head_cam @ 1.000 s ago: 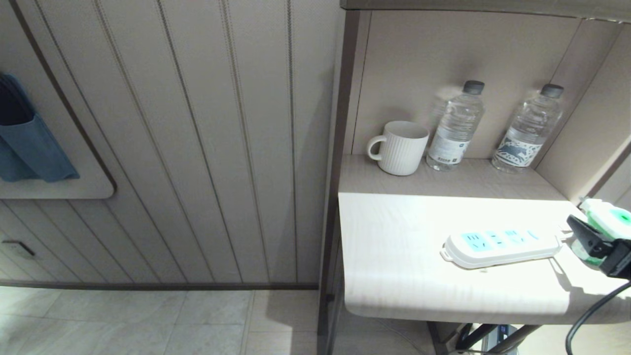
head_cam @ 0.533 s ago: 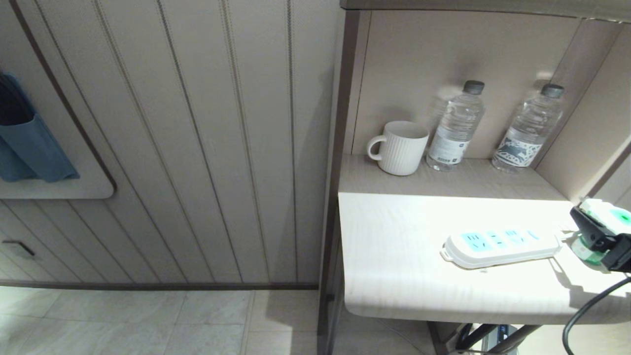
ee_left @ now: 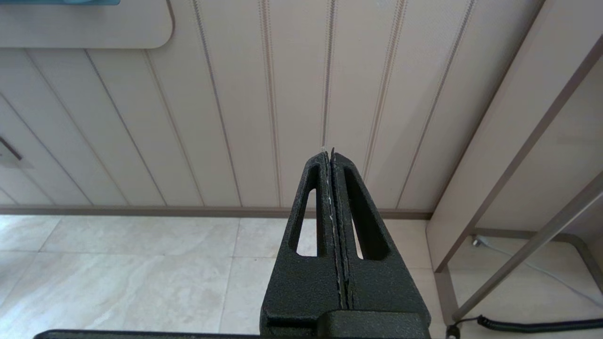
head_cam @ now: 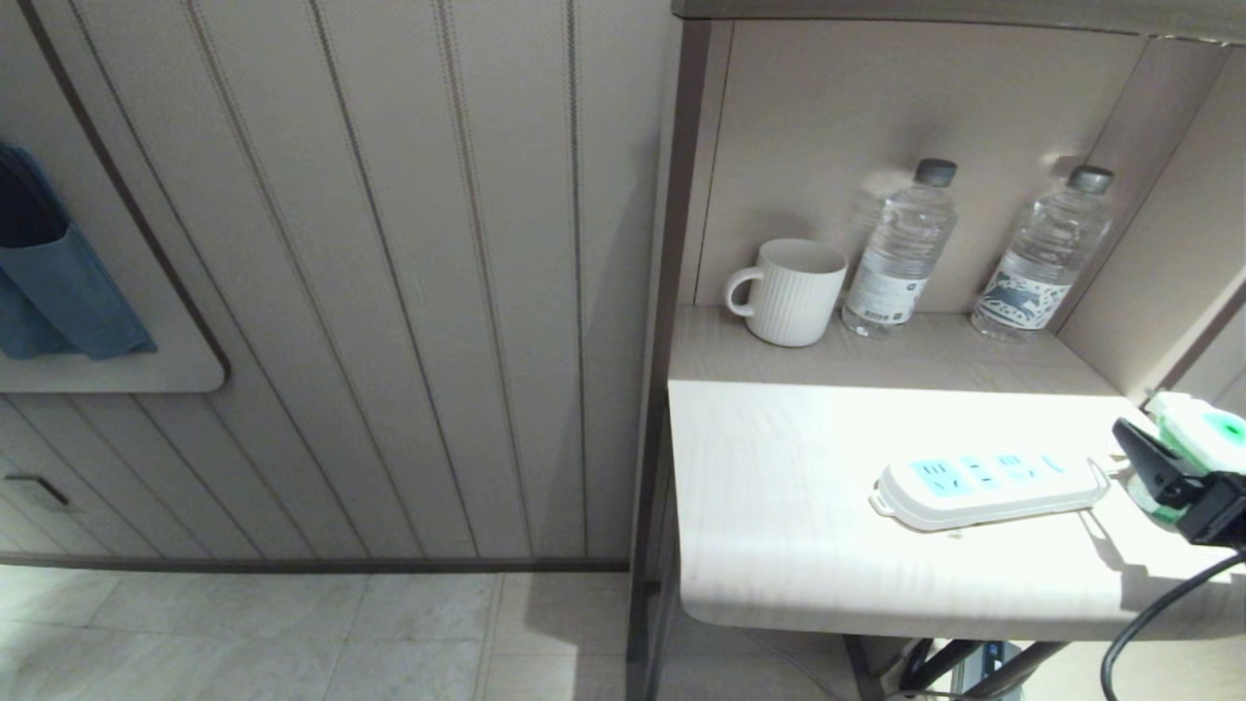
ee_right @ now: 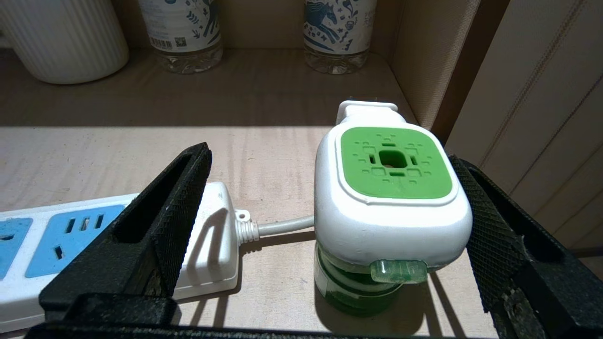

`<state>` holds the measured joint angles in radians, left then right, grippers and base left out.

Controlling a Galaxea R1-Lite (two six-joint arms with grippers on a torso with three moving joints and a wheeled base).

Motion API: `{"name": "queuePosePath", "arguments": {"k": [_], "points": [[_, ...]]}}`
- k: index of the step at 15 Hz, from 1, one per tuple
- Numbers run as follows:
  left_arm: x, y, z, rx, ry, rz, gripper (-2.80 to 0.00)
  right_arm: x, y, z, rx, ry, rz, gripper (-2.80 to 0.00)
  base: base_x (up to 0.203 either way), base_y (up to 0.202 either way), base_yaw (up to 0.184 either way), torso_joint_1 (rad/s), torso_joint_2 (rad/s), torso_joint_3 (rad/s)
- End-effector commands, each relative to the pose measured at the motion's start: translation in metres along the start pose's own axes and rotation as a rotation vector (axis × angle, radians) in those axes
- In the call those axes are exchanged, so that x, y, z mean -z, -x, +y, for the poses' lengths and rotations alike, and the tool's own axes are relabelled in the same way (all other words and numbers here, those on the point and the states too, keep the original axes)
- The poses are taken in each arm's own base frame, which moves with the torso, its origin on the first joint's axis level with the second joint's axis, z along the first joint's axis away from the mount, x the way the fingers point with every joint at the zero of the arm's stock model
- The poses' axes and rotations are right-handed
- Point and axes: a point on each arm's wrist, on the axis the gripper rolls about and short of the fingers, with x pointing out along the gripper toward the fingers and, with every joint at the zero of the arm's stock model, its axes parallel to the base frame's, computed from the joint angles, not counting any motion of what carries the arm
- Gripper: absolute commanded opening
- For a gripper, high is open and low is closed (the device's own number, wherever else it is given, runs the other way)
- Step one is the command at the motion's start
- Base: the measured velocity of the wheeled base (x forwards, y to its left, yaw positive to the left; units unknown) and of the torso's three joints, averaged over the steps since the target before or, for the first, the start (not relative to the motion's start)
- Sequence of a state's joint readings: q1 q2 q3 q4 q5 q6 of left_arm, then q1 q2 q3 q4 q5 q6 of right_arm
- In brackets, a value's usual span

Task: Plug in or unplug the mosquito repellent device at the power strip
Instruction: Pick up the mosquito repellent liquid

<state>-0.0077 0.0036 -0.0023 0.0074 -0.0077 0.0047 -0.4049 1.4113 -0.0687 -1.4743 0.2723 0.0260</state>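
Note:
The mosquito repellent device [head_cam: 1203,430] stands upright on the table near its right edge, white head with green top patch [ee_right: 394,162] over a green bottle. It is not in any socket. The white power strip [head_cam: 988,479] lies flat just left of it, and its cord [ee_right: 282,226] runs behind the device. My right gripper [ee_right: 330,162] is open and straddles the device: one finger [ee_right: 476,216] lies close along its outer side, the other [ee_right: 174,207] hangs over the strip's end. My left gripper [ee_left: 331,153] is shut and empty, facing the panelled wall and floor.
A ribbed white mug [head_cam: 790,292] and two clear water bottles [head_cam: 900,251] [head_cam: 1046,255] stand at the back of the shelf. A side wall panel [ee_right: 532,103] rises right beside the device. The table's front edge [head_cam: 876,613] is near.
My right gripper has shifted slightly around the device, its visible finger ending a little nearer the strip. It stays open. The device and strip have not moved.

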Motion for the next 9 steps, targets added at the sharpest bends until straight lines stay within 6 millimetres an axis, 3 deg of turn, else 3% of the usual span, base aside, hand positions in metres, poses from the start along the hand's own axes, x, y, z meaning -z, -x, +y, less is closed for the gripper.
{"name": "queuePosePath", "arguments": {"k": [1,9], "points": [[-0.0001,0.0001,0.0,0.0,0.0,-0.001,-2.8,0.0003,-0.0006,-0.0001,-0.005,0.001,-0.003,0.0,0.0,0.0,0.0,0.0,0.0,0.0],[-0.0002,0.0001,0.0,0.0,0.0,-0.001,-2.8,0.0001,-0.0001,-0.0017,-0.016,0.013,-0.04,0.0,0.0,0.0,0.0,0.0,0.0,0.0]]}}
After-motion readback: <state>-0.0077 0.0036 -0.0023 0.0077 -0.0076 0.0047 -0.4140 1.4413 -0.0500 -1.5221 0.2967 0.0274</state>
